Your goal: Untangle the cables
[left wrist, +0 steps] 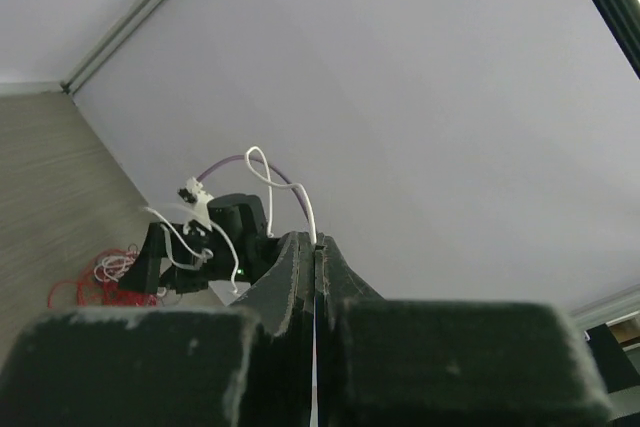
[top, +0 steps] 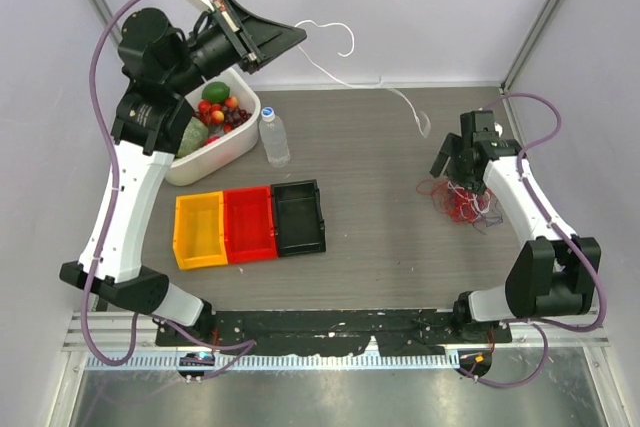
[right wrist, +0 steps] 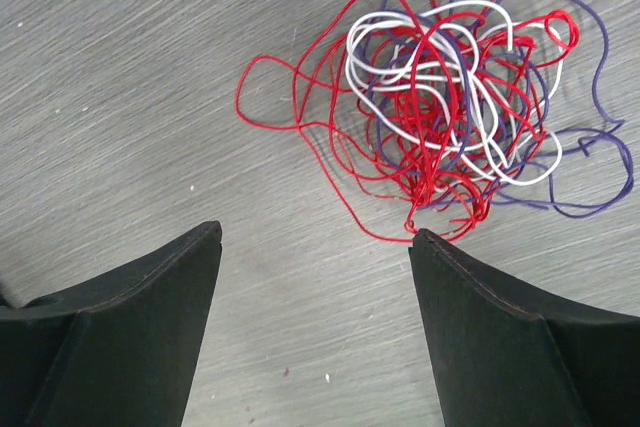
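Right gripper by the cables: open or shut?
Open. The right gripper has its fingers wide apart, only table between them; the cables lie beyond the tips.

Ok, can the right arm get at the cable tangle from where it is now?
Probably yes. The right arm hangs just short of the cable tangle, jaws wide open, with only bare table between; nothing blocks it.

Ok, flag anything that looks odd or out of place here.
One white cable runs through the air from the shut left gripper, raised at the back, down toward the tangle of red, white and purple cables under the open right gripper. Nothing else stands out.
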Controlling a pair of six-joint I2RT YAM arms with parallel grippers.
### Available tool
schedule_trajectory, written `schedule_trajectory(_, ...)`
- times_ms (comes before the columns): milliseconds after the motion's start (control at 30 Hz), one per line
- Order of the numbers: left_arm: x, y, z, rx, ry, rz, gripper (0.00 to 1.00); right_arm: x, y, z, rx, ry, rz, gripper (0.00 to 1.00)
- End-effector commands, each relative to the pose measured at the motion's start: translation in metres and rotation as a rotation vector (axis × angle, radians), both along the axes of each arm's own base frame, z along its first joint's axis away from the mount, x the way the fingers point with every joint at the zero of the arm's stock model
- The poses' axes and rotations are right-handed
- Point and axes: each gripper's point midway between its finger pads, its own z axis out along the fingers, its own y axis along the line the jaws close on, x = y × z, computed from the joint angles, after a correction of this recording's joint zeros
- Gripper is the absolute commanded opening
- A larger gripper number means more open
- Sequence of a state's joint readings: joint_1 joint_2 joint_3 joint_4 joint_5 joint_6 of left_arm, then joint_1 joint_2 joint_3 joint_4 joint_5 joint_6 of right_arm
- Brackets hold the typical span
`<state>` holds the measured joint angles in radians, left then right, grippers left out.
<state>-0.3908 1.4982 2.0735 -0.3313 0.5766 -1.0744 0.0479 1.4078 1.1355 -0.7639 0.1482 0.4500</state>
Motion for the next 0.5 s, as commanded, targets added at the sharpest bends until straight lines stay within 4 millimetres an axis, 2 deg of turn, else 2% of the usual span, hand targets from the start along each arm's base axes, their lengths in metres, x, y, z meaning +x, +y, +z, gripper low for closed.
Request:
schedule_trajectory(0, -0.016, -0.001, 0.005, -0.045, -0.010, -0.041, 0.00, -0.002, 0.012, 0.028, 0.058, -0.087, 0.060, 0.79)
schedule_trajectory(67, -0.016, -0.002, 0.001, -0.053, 0.017, -0.047, 0.00, -0.002, 0.020, 0.027, 0.099, -0.126, 0.091, 0.78)
schedule_trajectory(233, -0.030, -0.004, -0.006, -0.054, 0.047, -0.062, 0.00, -0.012, 0.031, 0.007, 0.149, -0.084, 0.133, 0.76)
schedule_trajectory(400, -0.021, 0.000, -0.063, -0.017, 0.244, 0.008, 0.00, -0.011, 0.044, 0.009, 0.215, -0.113, 0.162, 0.68)
schedule_trajectory(467, -0.018, 0.003, -0.078, -0.001, 0.263, 0.034, 0.00, -0.010, 0.049, 0.011, 0.237, -0.119, 0.171, 0.67)
